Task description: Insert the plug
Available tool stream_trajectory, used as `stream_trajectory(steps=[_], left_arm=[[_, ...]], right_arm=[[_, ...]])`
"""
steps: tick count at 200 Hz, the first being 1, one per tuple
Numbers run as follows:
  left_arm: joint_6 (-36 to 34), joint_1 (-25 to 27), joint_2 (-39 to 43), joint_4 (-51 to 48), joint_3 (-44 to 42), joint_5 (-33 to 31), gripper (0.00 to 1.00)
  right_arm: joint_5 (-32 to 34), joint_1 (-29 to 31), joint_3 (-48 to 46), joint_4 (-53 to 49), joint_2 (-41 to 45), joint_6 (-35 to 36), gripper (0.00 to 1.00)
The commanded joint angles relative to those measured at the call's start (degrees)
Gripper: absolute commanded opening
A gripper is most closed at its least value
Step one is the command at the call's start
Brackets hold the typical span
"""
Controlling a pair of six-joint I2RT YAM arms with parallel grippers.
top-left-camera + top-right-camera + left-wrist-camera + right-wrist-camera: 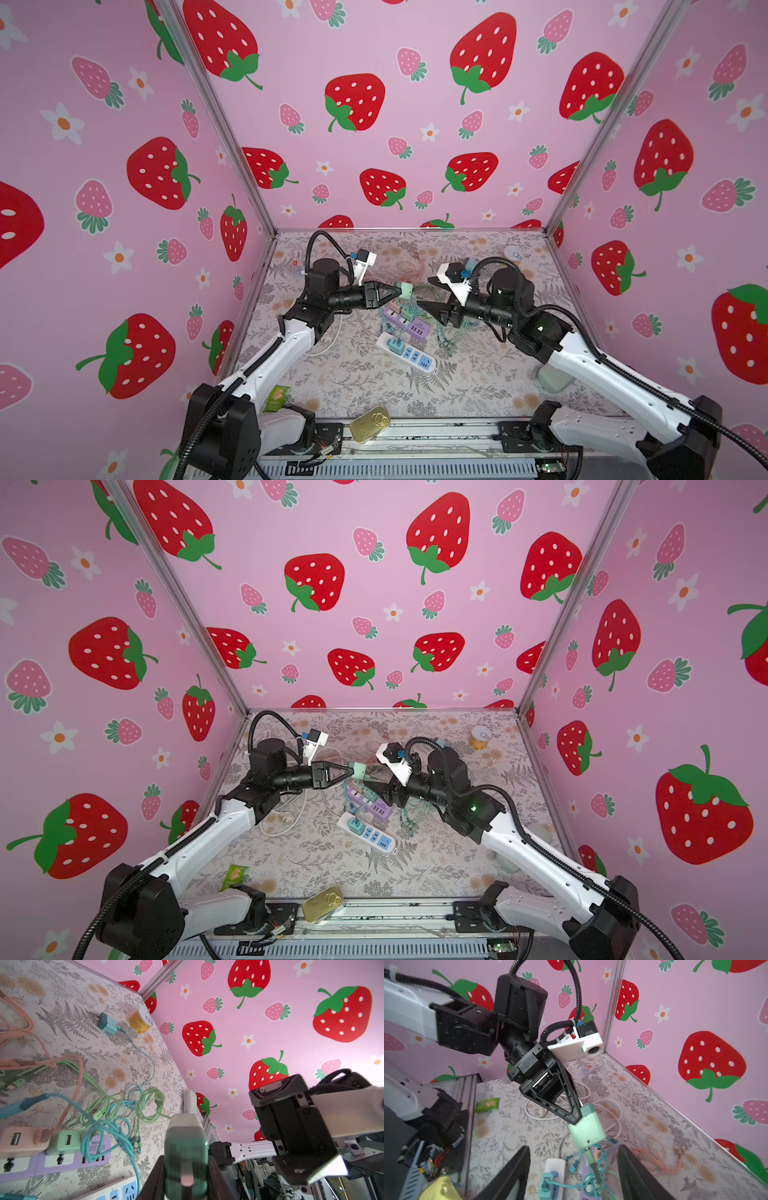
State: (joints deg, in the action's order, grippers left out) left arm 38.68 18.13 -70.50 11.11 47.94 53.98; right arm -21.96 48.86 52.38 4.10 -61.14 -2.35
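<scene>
Nearest on the floral table (pixel 478 374), a white power strip with blue sockets (pixel 409 358) lies just before a lilac power strip (pixel 409 326). Above the lilac one, the left gripper (pixel 397 291) pinches a mint-green plastic charger plug (pixel 404 289) by its flat sides, leaving the prongs clear. Just right of it, the right gripper (pixel 424 293) is spread and empty. The plug looks light, rigid and smooth, so it could slip, and its trailing green cable (pixel 592 1159) may tug.
</scene>
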Motion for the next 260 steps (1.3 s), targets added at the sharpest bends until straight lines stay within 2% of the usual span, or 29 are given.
stream_trajectory(steps=[1, 19, 43, 61, 88, 132, 170, 213, 260], left_arm=[[2.59, 0.56, 0.32, 11.21, 2.46, 0.59, 0.0], [4.74, 1.15, 0.24, 17.08, 2.46, 0.44, 0.0], [5.84, 2.23, 0.45, 21.52, 2.38, -0.4, 0.0], [7.94, 2.99, 0.6, 26.83, 1.49, -0.3, 0.0], [10.98, 3.91, 1.88, 34.99, -1.52, -1.95, 0.0], [10.79, 4.72, 4.85, 36.51, -3.88, -2.56, 0.0], [9.75, 4.86, 6.54, 36.37, -5.2, -3.24, 0.0], [12.1, 5.38, 5.99, 40.9, -6.14, -1.77, 0.0], [10.96, 6.47, 6.14, 41.43, -6.95, -1.59, 0.0]], right_arm=[[-2.29, -0.18, -3.12, 6.36, 0.8, -12.41, 0.69], [-4.57, -0.17, -4.73, 9.2, 1.47, -15.71, 0.69], [-5.67, -0.19, -9.9, 21.77, 1.49, -22.5, 0.67], [-5.12, -0.52, -11.33, 28.78, -1.67, -27.39, 0.62], [-6.22, -0.57, -11.09, 36.27, -6.14, -31.31, 0.61], [-7.01, -2.24, -11.45, 46.11, -8.32, -36.58, 0.62], [-11.59, -4.63, -13.22, 56.72, -9.65, -43.04, 0.62], [-13.32, -4.92, -13.03, 61.4, -11.27, -46.34, 0.61], [-15.15, -4.92, -11.18, 64.02, -12.88, -48.27, 0.57]])
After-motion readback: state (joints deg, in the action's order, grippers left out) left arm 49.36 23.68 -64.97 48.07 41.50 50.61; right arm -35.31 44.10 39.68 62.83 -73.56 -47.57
